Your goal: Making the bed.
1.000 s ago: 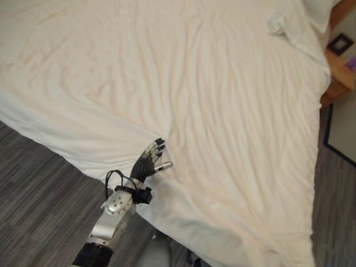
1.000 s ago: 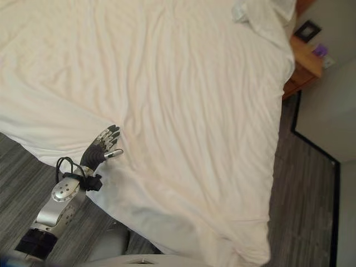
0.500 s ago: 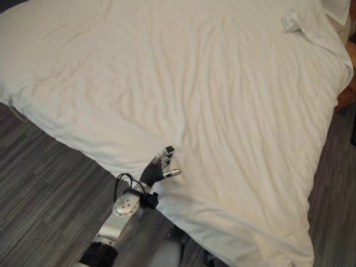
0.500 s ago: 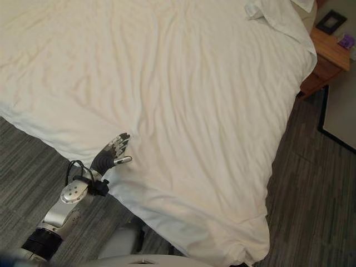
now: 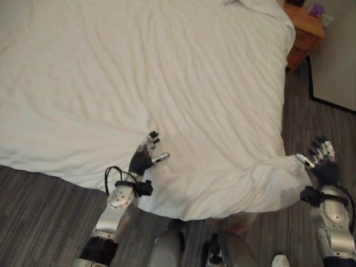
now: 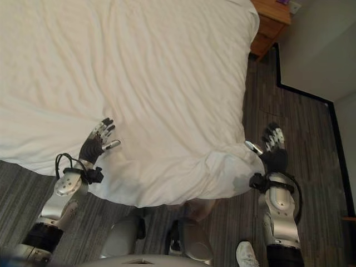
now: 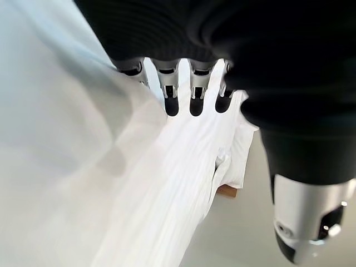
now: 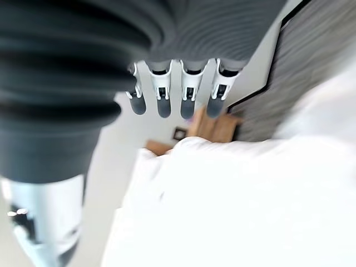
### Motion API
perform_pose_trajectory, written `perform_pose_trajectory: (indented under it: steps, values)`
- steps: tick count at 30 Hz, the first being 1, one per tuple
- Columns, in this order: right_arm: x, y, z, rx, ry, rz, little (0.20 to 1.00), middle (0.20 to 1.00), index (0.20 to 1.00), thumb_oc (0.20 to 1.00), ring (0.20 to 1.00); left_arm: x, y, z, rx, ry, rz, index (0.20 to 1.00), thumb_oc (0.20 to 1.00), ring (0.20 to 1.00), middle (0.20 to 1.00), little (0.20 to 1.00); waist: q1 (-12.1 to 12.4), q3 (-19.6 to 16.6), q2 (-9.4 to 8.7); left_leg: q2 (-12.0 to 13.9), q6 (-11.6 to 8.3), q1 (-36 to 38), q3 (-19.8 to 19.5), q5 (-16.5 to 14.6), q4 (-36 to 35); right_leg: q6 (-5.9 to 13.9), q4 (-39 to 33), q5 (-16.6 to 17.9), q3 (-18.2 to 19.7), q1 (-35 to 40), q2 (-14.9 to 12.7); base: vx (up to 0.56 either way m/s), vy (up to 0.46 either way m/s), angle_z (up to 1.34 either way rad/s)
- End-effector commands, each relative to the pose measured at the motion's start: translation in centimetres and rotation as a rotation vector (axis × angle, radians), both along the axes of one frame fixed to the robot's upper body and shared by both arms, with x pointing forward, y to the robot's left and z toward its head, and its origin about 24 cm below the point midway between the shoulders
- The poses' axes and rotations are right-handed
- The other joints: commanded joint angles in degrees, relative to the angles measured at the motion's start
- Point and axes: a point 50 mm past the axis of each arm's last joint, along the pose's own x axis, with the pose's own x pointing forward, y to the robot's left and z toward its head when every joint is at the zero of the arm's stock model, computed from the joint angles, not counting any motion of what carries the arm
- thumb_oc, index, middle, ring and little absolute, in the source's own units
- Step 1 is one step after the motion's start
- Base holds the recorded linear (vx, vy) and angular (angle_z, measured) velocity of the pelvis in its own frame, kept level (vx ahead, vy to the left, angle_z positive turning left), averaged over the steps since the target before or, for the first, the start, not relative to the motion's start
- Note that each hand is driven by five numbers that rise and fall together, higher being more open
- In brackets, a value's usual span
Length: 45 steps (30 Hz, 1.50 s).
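A white duvet (image 5: pixel 183 83) lies spread over the bed, creased, its near edge hanging toward the floor. My left hand (image 5: pixel 142 160) rests at that near edge, open, with straight fingers (image 7: pixel 172 103) lying along the cloth. The duvet's near right corner (image 5: pixel 283 178) is bunched and droops. Just to the right of it, my right hand (image 5: pixel 322 161) is raised over the floor, open, with fingers (image 8: pixel 164 103) spread and holding nothing. Its thumb tip is close to the corner's cloth.
Grey wood-pattern floor (image 5: pixel 39 217) runs along the bed's near side and right side. A wooden nightstand (image 5: pixel 303 28) stands at the far right by the bed's head. A pale wall with a dark skirting line (image 6: pixel 317 50) borders the right side.
My right hand has risen into view and opened, and the duvet's near right corner has come up with it. My left hand stays open at the same spot on the duvet's edge.
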Motion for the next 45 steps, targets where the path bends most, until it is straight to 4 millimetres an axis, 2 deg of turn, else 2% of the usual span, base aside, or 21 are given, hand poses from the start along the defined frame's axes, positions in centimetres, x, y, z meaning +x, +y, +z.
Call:
perform_pose_trajectory:
  steps: [1,3,5,8,10,12,14,16,19,27,29,30,33,36,37,38,39,40,41,43,45]
  values:
    - [-0.6,-1.6,-1.5,-0.045,0.062,-0.026,1.0,1.0,1.0,1.0,1.0,0.2,-1.4,1.4,0.006,-0.081,-0.069,1.0,1.0,1.0,1.0,1.0,3.3,-6.4,-2.92,-1.7,-5.95,-0.5,-1.2,-1.5,-3.6,-3.21,-31.8,7.6,0.4,7.2,0.2,-0.33,-0.161,-1.18]
    - [-0.4,-1.2,-1.6,-0.029,0.073,0.013,1.0,1.0,1.0,1.0,1.0,-0.2,-1.4,1.1,-0.036,-0.069,-0.067,1.0,1.0,1.0,1.0,1.0,5.0,-6.5,-1.63,-0.3,-8.25,-3.4,-1.7,1.8,-3.7,-7.91,-45.2,-2.1,1.6,12.2,3.0,-0.4,-0.245,-0.76]
    - [-0.8,-1.7,-2.3,-0.033,0.112,0.006,1.0,1.0,1.0,1.0,1.0,-0.6,-1.5,0.4,-0.066,-0.038,-0.062,1.0,1.0,1.0,1.0,1.0,5.0,-5.4,-0.15,0.8,-10.94,-5.1,-3.1,4.9,-3.7,-9.7,-49.6,-2.2,1.3,13.8,5.1,-0.46,-0.299,0.23]
    - [-1.3,-2.4,-2.0,-0.015,0.102,0.013,1.0,1.0,1.0,1.0,1.0,-1.0,-2.6,-1.1,-0.128,0.033,-0.107,1.0,1.0,1.0,1.0,1.0,3.2,-2.3,2.98,1.0,-13.84,-4.8,-4.3,5.1,-2.6,-10.51,-52.9,-0.2,-0.3,15.3,6.2,-0.53,-0.213,0.74]
    - [-1.4,-2.5,-2.2,0.046,0.097,0.022,1.0,1.0,1.0,1.0,1.0,-1.2,-3.0,-1.2,-0.119,0.035,-0.13,1.0,1.0,1.0,1.0,1.0,2.3,-1.7,2.41,0.1,-13.47,-4.0,-7.5,1.7,5.0,-10.25,-53.6,2.0,-1.5,14.2,4.6,-0.43,-0.066,0.37]
    - [-1.7,-2.2,-2.7,0.166,0.085,0.067,1.0,1.0,1.0,1.0,1.0,-1.4,-3.6,-1.3,-0.169,0.047,-0.164,1.0,1.0,1.0,1.0,1.0,0.0,-3.3,0.13,0.2,-11.15,-1.0,-10.2,-6.7,14.9,-9.27,-55.8,5.9,-2.7,11.6,0.9,-0.41,-0.028,0.27]
    - [-1.6,-2.1,-2.9,0.186,0.088,0.079,1.0,1.0,1.0,1.0,1.0,-1.5,-3.7,-1.3,-0.168,0.048,-0.167,1.0,1.0,1.0,1.0,1.0,-0.1,-3.5,-0.02,0.4,-11.0,0.4,-11.1,-8.2,16.9,-9.27,-55.7,5.8,-2.8,11.5,0.8,-0.13,-0.005,0.29]
    - [-1.6,-2.0,-3.0,0.206,0.091,0.082,1.0,1.0,1.0,1.0,1.0,-1.5,-3.9,-1.3,-0.163,0.052,-0.178,1.0,1.0,1.0,1.0,1.0,-0.6,-3.9,0.2,0.8,-10.96,2.1,-11.6,-8.4,15.7,-9.22,-55.8,5.9,-3.0,11.0,1.0,-0.06,0.016,0.21]
    - [-2.0,-2.2,-3.1,0.247,0.07,0.073,1.0,1.0,1.0,1.0,1.0,-1.6,-4.2,-1.4,-0.141,0.059,-0.205,1.0,1.0,1.0,1.0,1.0,-2.1,-5.3,1.44,-0.2,-10.88,5.9,-9.9,-6.9,5.8,-8.64,-57.2,6.4,-4.7,10.6,1.5,-0.03,0.071,-0.05]
    - [-0.5,0.0,-3.1,0.405,0.033,0.165,1.0,1.0,1.0,1.0,1.0,-2.7,-3.8,-2.0,-0.127,0.094,-0.235,1.0,1.0,1.0,1.0,1.0,-0.9,-7.1,3.22,-3.0,-9.91,9.9,-10.7,-7.0,-2.0,-7.14,-55.3,6.3,-5.6,9.4,-0.6,0.02,0.111,0.12]
    - [0.2,0.2,-2.6,0.418,0.017,0.183,1.0,1.0,1.0,1.0,1.0,-2.4,-4.1,-1.8,-0.12,0.086,-0.252,1.0,1.0,1.0,1.0,1.0,-0.5,-7.1,3.11,-3.2,-9.98,9.3,-10.6,-7.1,-1.7,-6.78,-55.0,6.2,-6.1,8.9,-0.9,0.0,0.094,0.36]
    - [1.4,0.9,-1.4,0.43,-0.021,0.231,1.0,1.0,1.0,1.0,1.0,-2.2,-4.1,-1.5,-0.122,0.075,-0.257,1.0,1.0,1.0,1.0,1.0,0.6,-7.3,2.16,-3.7,-9.46,9.0,-10.9,-8.3,-0.2,-6.62,-55.4,6.5,-6.1,9.5,-1.3,0.06,0.067,0.19]
    - [2.8,2.2,-0.1,0.477,-0.07,0.292,1.0,1.0,1.0,1.0,1.0,-2.3,-4.2,-1.6,-0.125,0.088,-0.27,1.0,1.0,1.0,1.0,1.0,2.2,-7.3,0.98,-4.0,-8.72,8.7,-11.1,-9.8,1.4,-6.21,-54.8,6.2,-5.9,9.8,-1.7,0.06,0.065,-0.13]
    - [3.8,3.7,0.9,0.53,-0.108,0.365,1.0,1.0,1.0,1.0,1.0,-2.3,-4.0,-1.7,-0.114,0.098,-0.272,1.0,1.0,1.0,1.0,1.0,3.8,-6.9,0.82,-3.8,-7.35,9.1,-11.1,-11.3,2.3,-5.01,-45.4,5.4,-5.8,6.1,-2.6,0.01,0.079,0.03]
    - [4.2,4.5,1.3,0.546,-0.12,0.398,1.0,1.0,1.0,1.0,1.0,-2.2,-4.0,-1.6,-0.104,0.097,-0.271,1.0,1.0,1.0,1.0,1.0,4.1,-6.4,1.01,-3.7,-6.64,9.6,-11.3,-11.7,2.6,-3.88,-39.9,7.0,-5.8,3.8,-3.0,-0.02,0.072,0.0]
    - [4.2,4.5,1.4,0.546,-0.121,0.399,1.0,1.0,1.0,1.0,1.0,-2.2,-4.0,-1.6,-0.103,0.096,-0.271,1.0,1.0,1.0,1.0,1.0,4.2,-6.4,0.91,-3.7,-6.58,9.4,-11.2,-11.8,2.7,-3.81,-39.4,6.8,-5.6,3.4,-3.1,0.0,0.113,0.05]
    - [4.6,5.4,1.6,0.565,-0.119,0.429,1.0,1.0,1.0,1.0,1.0,-2.0,-4.0,-1.5,-0.086,0.093,-0.276,1.0,1.0,1.0,1.0,1.0,4.1,-5.2,1.39,-3.8,-5.16,11.1,-11.6,-12.4,2.8,-1.94,-27.9,12.5,-4.8,-1.8,-3.9,0.01,0.105,0.05]
    - [4.7,5.8,1.8,0.57,-0.123,0.45,1.0,1.0,1.0,1.0,1.0,-1.9,-4.0,-1.4,-0.081,0.089,-0.278,1.0,1.0,1.0,1.0,1.0,3.5,-4.2,2.38,-3.2,-4.62,11.7,-12.2,-12.4,2.9,-1.76,-22.7,14.1,-3.7,-4.0,-3.3,0.06,0.103,-0.07]
    - [4.8,6.0,1.7,0.575,-0.115,0.457,1.0,1.0,1.0,1.0,1.0,-1.8,-4.0,-1.4,-0.072,0.09,-0.283,1.0,1.0,1.0,1.0,1.0,2.8,-3.8,3.39,-2.6,-4.45,12.2,-13.8,-12.1,2.6,-1.84,-18.9,13.6,-1.1,-6.6,-2.0,0.09,0.04,0.01]
    - [4.7,5.9,1.5,0.574,-0.107,0.456,1.0,1.0,1.0,1.0,1.0,-1.8,-4.0,-1.4,-0.065,0.089,-0.281,1.0,1.0,1.0,1.0,1.0,2.3,-3.8,3.59,-2.8,-4.4,12.9,-14.8,-12.2,2.2,-2.45,-18.6,12.7,0.0,-8.2,-1.8,0.17,-0.026,0.38]
    - [4.4,5.5,1.7,0.579,-0.11,0.461,1.0,1.0,1.0,1.0,1.0,-1.7,-3.7,-1.2,-0.057,0.082,-0.282,1.0,1.0,1.0,1.0,1.0,1.5,-4.6,3.61,-2.8,-5.83,14.9,-17.9,-13.3,1.1,-3.91,-32.1,11.4,3.1,-8.3,-5.8,0.35,-0.157,0.42]
